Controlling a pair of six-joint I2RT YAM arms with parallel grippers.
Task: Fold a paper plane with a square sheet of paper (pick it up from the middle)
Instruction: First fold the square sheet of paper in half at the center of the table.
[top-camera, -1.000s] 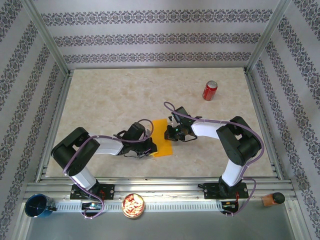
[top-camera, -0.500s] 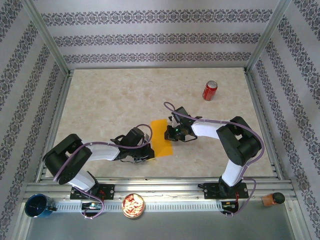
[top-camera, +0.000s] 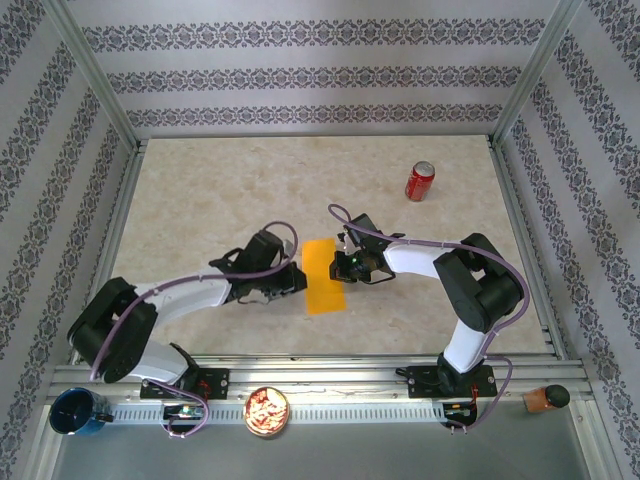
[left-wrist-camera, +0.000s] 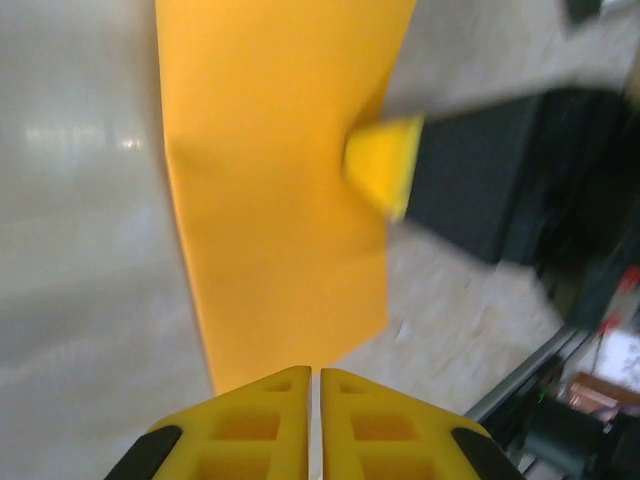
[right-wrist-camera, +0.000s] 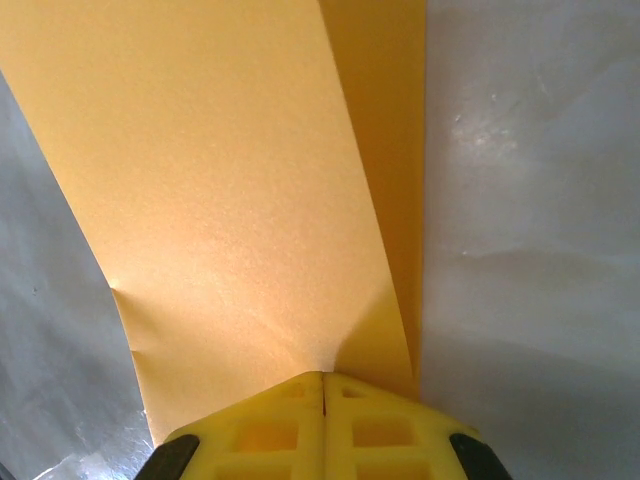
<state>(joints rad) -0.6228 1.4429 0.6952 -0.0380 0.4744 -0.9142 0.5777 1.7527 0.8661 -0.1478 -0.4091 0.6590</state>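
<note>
1. The left arm (top-camera: 180, 298) now stretches higher and further across the bench (top-camera: 220, 200) than a second ago. It has swung its tip from the near left corner of the square sheet of paper (top-camera: 322, 280) up to the middle of the sheet's left edge.
2. The right arm (top-camera: 470, 285) has not moved.
3. The sheet lies flat near the bench's centre as a narrow doubled strip, between the two tools and in the same place as before. The lengthwise fold looks set, so the nose corners are probably next.
4. The left tool (top-camera: 292, 281) is off the paper. In its wrist view the fingers are all but pressed together, with a hairline slit and nothing in it, and the sheet's corner lies just ahead.
5. The right tool (top-camera: 345, 265) is pressed together, tips on the sheet's right edge. I cannot tell whether it is pinching the paper or only pinning it down.
</note>
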